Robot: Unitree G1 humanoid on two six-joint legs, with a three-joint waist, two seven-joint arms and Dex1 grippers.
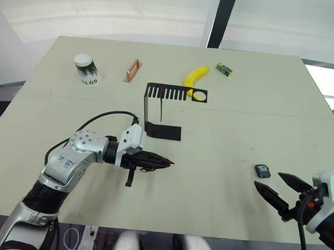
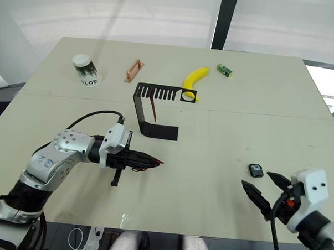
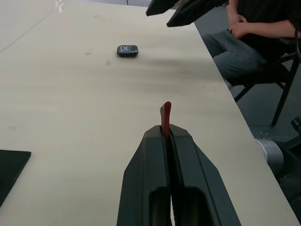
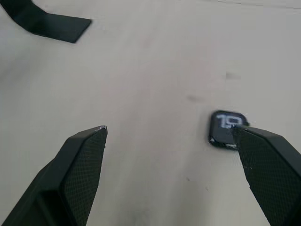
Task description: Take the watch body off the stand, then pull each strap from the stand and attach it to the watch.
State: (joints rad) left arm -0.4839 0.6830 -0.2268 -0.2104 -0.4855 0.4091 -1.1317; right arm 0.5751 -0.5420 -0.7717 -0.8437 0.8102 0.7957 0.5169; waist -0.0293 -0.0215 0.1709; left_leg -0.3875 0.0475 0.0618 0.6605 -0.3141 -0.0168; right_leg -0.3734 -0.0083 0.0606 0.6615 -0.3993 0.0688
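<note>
While clamped on one strap [image 3: 165, 113], the left gripper [image 1: 161, 162] hovers over the table [image 1: 223, 116].
Right gripper [image 1: 278, 188] spread apart near watch body [image 1: 262, 171] lying flat; second strap [image 2: 152, 109] hangs on stand [image 2: 156, 110].

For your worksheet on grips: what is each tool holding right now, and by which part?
The left tool is shut on a dark red strap, clamped along its length with one end poking out past the tips. The right tool is open and holds nothing.

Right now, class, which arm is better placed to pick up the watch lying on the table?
The right. Its open tool sits just beside the watch, while the left tool is shut on a strap.
</note>
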